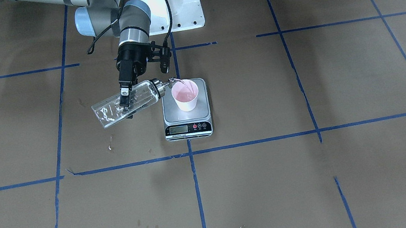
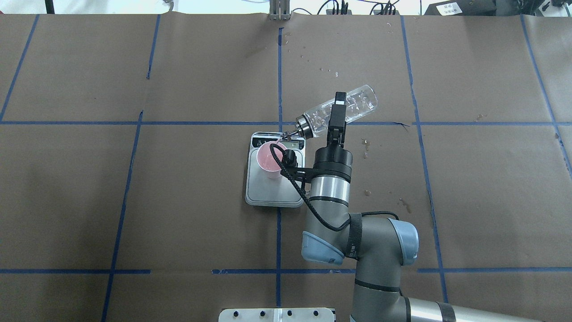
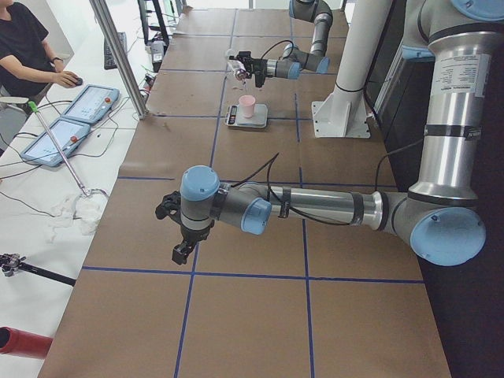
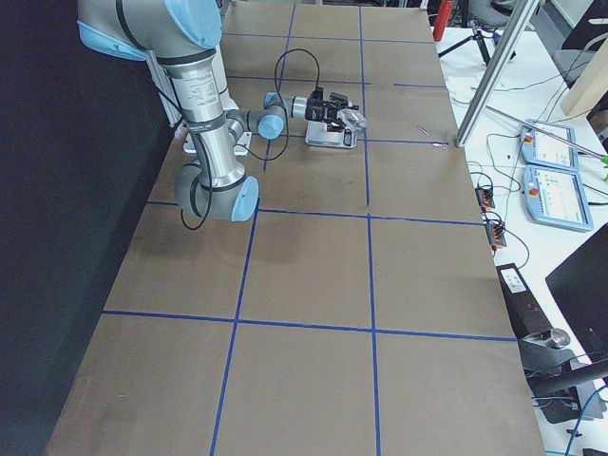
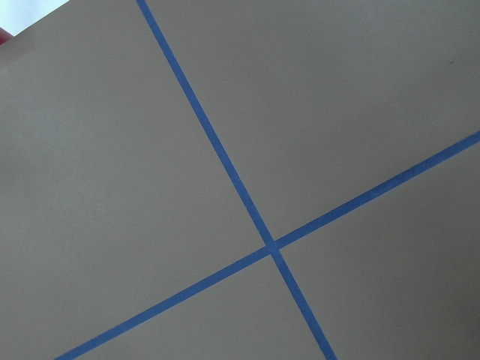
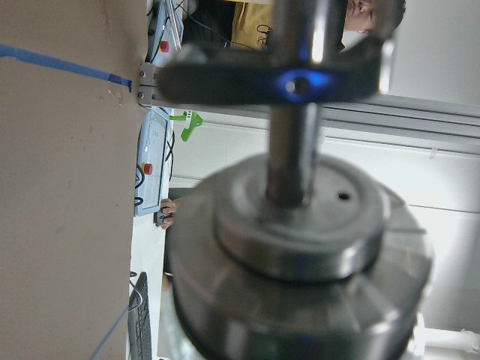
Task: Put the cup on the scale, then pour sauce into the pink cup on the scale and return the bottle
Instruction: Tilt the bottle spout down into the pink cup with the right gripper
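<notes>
The pink cup [image 1: 185, 95] [image 2: 269, 158] stands upright on the steel scale [image 1: 188, 126] [image 2: 272, 194] near the table's middle. My right gripper [image 1: 126, 97] [image 2: 338, 107] is shut on the clear glass bottle [image 1: 143, 94] [image 2: 359, 103], which lies almost level with its metal spout over the cup's rim. A thin clear stream of sauce [image 1: 182, 81] runs from the spout into the cup. The right wrist view is filled by the blurred metal collar [image 6: 300, 247]. My left gripper [image 3: 179, 250] hangs over bare paper far from the scale; I cannot tell its state.
Brown paper with blue tape lines covers the table [image 1: 317, 177]. Small wet spots [image 2: 365, 143] lie right of the scale. The white robot base [image 1: 170, 2] stands behind the scale. A person [image 3: 24, 55] sits at a side desk with control tablets [image 3: 87, 102].
</notes>
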Controlling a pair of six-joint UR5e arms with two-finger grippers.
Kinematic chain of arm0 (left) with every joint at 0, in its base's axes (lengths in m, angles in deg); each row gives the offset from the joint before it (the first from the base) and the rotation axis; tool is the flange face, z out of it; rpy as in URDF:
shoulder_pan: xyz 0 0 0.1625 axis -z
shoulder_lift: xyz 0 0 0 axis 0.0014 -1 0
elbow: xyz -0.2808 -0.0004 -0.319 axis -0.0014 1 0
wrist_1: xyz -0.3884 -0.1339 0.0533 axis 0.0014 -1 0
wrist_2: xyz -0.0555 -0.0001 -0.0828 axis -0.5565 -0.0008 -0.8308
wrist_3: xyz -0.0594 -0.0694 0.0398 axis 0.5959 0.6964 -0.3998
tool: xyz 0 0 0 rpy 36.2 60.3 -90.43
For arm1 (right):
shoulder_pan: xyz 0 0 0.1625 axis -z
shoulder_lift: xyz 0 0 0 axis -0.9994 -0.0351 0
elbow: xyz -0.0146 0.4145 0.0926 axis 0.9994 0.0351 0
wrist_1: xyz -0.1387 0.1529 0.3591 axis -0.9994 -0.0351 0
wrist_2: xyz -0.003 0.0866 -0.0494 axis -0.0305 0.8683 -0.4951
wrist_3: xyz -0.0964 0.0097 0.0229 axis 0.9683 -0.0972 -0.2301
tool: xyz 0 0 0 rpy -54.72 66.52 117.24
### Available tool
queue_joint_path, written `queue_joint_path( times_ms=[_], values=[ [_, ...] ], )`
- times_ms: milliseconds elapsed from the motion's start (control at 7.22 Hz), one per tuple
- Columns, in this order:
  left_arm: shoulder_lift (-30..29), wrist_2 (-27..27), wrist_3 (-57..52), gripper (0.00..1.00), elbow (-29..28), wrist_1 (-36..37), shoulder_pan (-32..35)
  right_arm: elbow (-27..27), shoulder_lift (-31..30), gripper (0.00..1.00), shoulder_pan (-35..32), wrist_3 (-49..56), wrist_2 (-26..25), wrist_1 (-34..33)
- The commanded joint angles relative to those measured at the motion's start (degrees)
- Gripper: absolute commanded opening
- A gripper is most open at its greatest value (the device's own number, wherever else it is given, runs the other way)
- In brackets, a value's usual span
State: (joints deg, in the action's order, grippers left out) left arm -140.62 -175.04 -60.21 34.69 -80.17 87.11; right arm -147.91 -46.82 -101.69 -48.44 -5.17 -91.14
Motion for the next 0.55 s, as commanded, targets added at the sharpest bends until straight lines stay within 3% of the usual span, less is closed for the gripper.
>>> queue_joint_path(
  times_ms=[0, 415],
  values=[
    [0.0, 0.0, 0.0, 1.0, 0.1, 0.0, 0.3, -0.4, -0.2, 0.0, 0.2, -9.5, 2.5, 0.1],
    [-0.2, 0.0, 0.1, 1.0, 0.3, 0.0, 0.5, -3.2, -0.3, 0.0, 1.0, -21.9, 6.0, 0.1]
  ],
)
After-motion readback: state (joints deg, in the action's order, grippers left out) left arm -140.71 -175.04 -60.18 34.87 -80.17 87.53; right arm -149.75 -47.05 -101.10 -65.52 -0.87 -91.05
